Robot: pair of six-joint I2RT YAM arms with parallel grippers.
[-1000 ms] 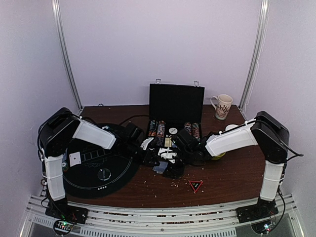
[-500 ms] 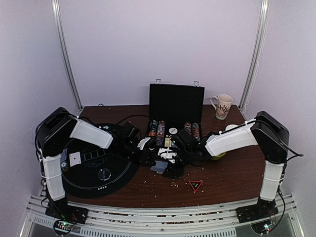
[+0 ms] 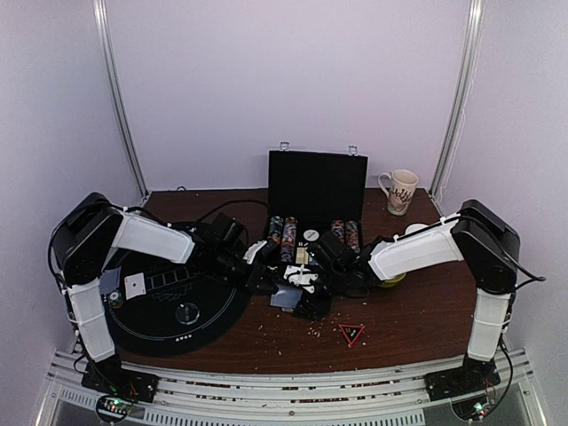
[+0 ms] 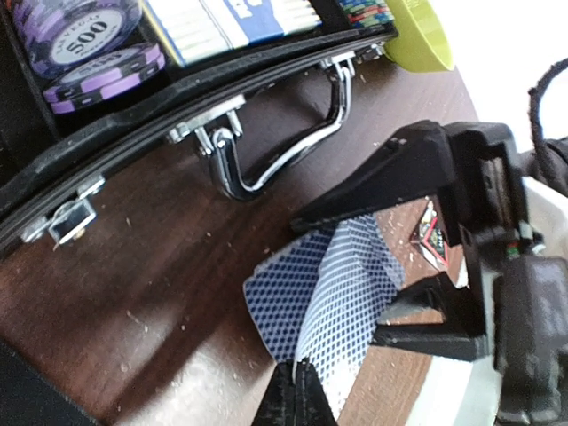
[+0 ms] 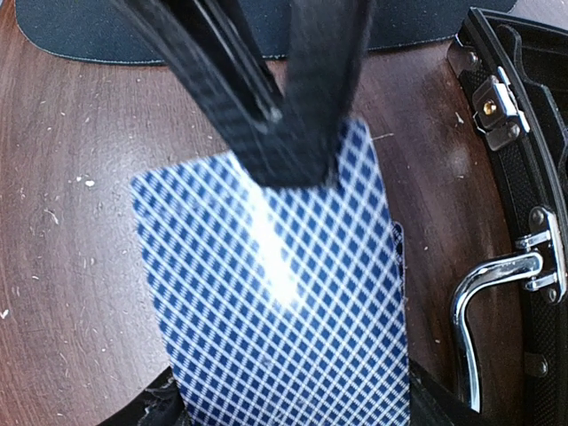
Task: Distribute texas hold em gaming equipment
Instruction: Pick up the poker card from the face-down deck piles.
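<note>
Pinches the cards (image 5: 275, 293) by one end in the left claw (image 4: 297, 373), jaws pressed together on them. Spans the same cards across their width with the right claw (image 4: 337, 279), jaws wide yet clamped on both side edges. Holds these blue-backed cards just in front of the case (image 4: 177, 98), beside its handle (image 4: 293, 151), above the worktop (image 4: 133, 293). Shows purple chips (image 4: 89, 35) stacked inside the case.
</note>
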